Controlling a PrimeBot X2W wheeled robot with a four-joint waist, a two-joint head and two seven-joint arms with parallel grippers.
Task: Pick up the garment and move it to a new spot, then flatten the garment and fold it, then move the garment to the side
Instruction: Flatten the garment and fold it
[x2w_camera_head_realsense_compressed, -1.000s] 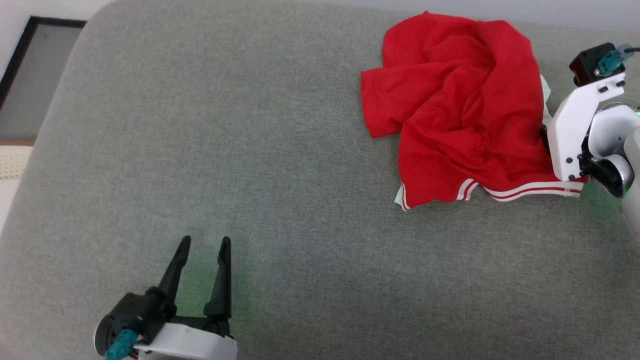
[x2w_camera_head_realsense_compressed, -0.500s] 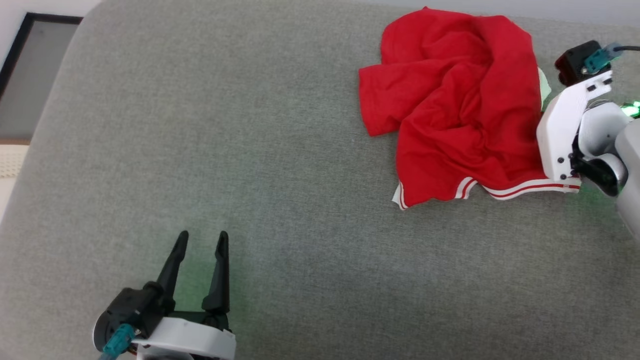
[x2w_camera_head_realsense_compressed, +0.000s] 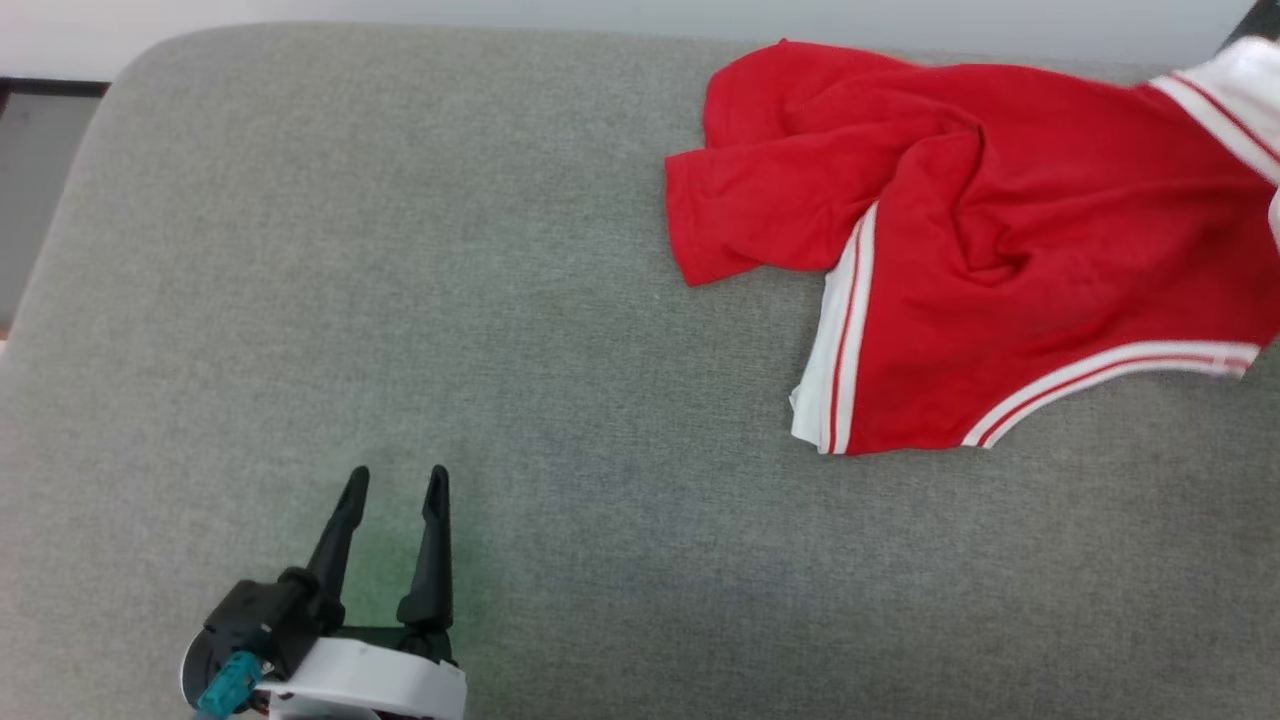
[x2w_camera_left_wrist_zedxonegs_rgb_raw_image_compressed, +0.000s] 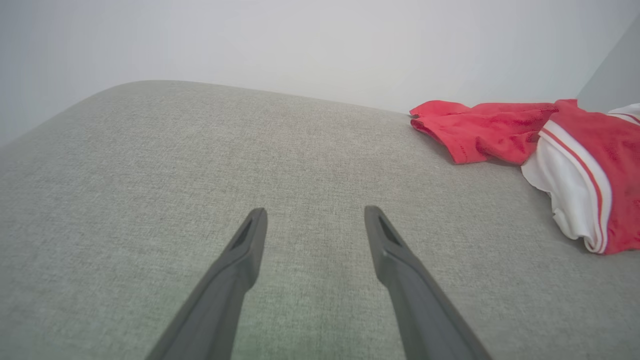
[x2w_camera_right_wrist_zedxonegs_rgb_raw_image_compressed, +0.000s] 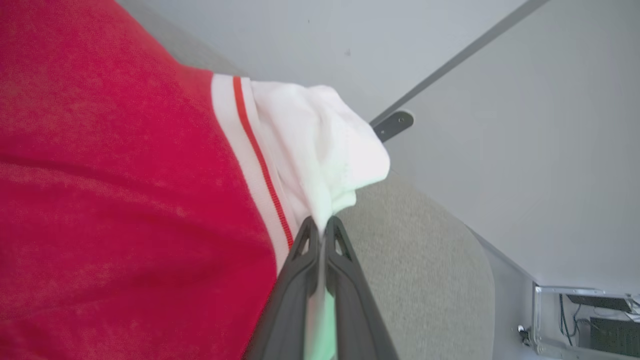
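Count: I see one garment (x2w_camera_head_realsense_compressed: 1000, 250); two grippers
Garment: far right of the surface (x2w_camera_head_realsense_compressed: 400, 250); white sleeve (x2w_camera_right_wrist_zedxonegs_rgb_raw_image_compressed: 320, 150) raised
Left gripper (x2w_camera_head_realsense_compressed: 397, 472): jaws apart, empty
Right gripper (x2w_camera_right_wrist_zedxonegs_rgb_raw_image_compressed: 322, 221): jaws pinching the white sleeve
Change: crumpled heap now stretched rightward

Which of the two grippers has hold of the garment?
The right gripper, shut on a white part of the garment; the left gripper stands open, apart from it, over the grey cushion.

Soft matt knit garment (x2w_camera_head_realsense_compressed: 960, 250) on coarse woven grey upholstery (x2w_camera_head_realsense_compressed: 400, 300).
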